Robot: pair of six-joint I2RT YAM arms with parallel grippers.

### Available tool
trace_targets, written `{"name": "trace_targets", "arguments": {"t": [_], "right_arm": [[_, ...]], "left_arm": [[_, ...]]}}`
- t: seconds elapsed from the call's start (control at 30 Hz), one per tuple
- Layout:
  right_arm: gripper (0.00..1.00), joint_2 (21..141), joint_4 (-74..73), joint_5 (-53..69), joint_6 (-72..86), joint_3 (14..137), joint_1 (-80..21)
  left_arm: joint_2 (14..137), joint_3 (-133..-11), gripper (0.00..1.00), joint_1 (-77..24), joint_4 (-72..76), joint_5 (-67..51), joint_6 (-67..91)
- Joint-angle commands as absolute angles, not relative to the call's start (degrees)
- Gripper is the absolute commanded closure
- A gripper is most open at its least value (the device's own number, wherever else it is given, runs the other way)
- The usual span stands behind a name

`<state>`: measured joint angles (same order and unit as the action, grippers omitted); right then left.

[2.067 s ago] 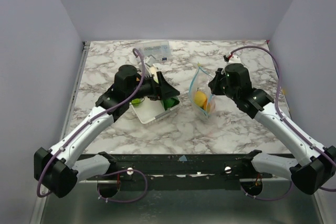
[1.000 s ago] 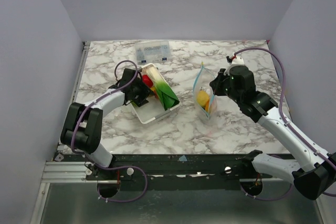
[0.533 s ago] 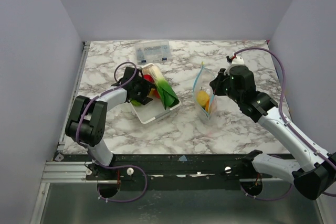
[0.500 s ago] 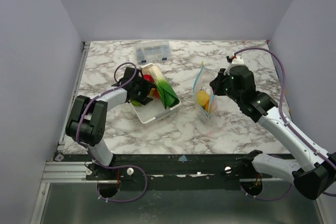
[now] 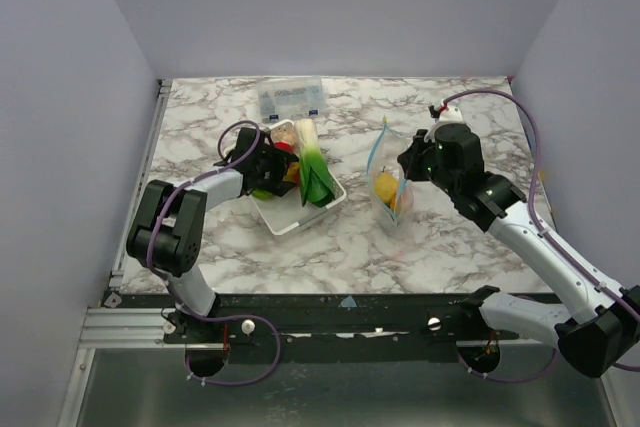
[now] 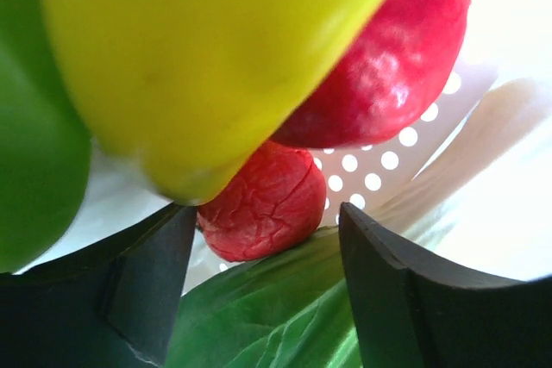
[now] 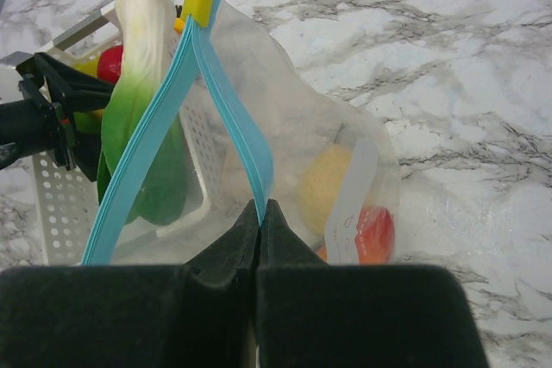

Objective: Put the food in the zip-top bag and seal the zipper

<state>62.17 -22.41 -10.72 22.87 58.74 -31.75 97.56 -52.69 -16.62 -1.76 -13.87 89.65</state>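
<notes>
The food lies in a white perforated tray [image 5: 285, 217]: a yellow piece [image 6: 198, 58], a big red piece [image 6: 388, 66], a small wrinkled red piece [image 6: 259, 204] and a green leafy vegetable [image 5: 318, 182]. My left gripper [image 6: 266, 213] reaches into the tray from the left, open, its fingers on either side of the small red piece without clamping it. The zip-top bag [image 5: 388, 187] stands upright with its mouth open. Inside it are a yellow lemon [image 7: 323, 187] and a red piece [image 7: 375, 234]. My right gripper [image 7: 260, 204] is shut on the blue zipper [image 7: 233, 109].
A rigid clear box with blue labels [image 5: 290, 97] lies at the back of the marble table, behind the tray. Grey walls close in the table on the left, right and back.
My left gripper has opened wider inside the tray. The leafy vegetable has turned a little. The right gripper still holds the bag's mouth.
</notes>
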Motion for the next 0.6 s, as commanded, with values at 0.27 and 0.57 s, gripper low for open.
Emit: {"name": "trace_targets", "arguments": {"t": [0.27,0.57], "right_arm": [[0.99,61.5,-21.1,-10.6,22.7,58.8,-31.3],[0.99,61.6,-20.4,-9.8,22.8,58.0,-31.3]], "left_arm": [[92.4,-53.1,0.37,-16.9,-14.4,-4.2,80.5],[87.5,-58.3,0.39,-16.9,-19.7,7.4,64.0]]}}
